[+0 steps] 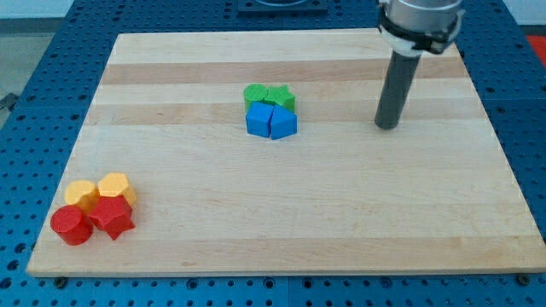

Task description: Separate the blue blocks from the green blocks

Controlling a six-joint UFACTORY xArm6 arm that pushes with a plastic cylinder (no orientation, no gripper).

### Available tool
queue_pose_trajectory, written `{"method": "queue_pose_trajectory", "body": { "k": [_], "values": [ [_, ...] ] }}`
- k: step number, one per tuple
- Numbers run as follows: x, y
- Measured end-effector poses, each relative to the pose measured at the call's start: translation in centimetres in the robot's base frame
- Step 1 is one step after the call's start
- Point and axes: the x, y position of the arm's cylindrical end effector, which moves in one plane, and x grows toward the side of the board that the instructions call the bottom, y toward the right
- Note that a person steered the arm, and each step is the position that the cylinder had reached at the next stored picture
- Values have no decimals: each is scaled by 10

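Note:
Two green blocks and two blue blocks sit packed together near the middle of the wooden board (341, 222). The green round block (254, 93) and the green star block (280, 96) lie on the side toward the view's top. The blue cube (258, 120) and the blue wedge-like block (283, 124) touch them on the side toward the view's bottom. My tip (387, 126) rests on the board to the view's right of the cluster, well apart from it and touching no block.
At the view's bottom left stands a second cluster: two yellow blocks (82, 193) (113, 186), a red cylinder (70, 225) and a red star-like block (112, 217). A blue perforated table surrounds the board.

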Motion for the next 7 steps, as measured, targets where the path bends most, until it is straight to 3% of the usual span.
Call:
{"method": "queue_pose_trajectory", "body": {
  "k": [1,4,7],
  "values": [
    [17,-26],
    [-14,-87],
    [-15,-213]
  ]
}}
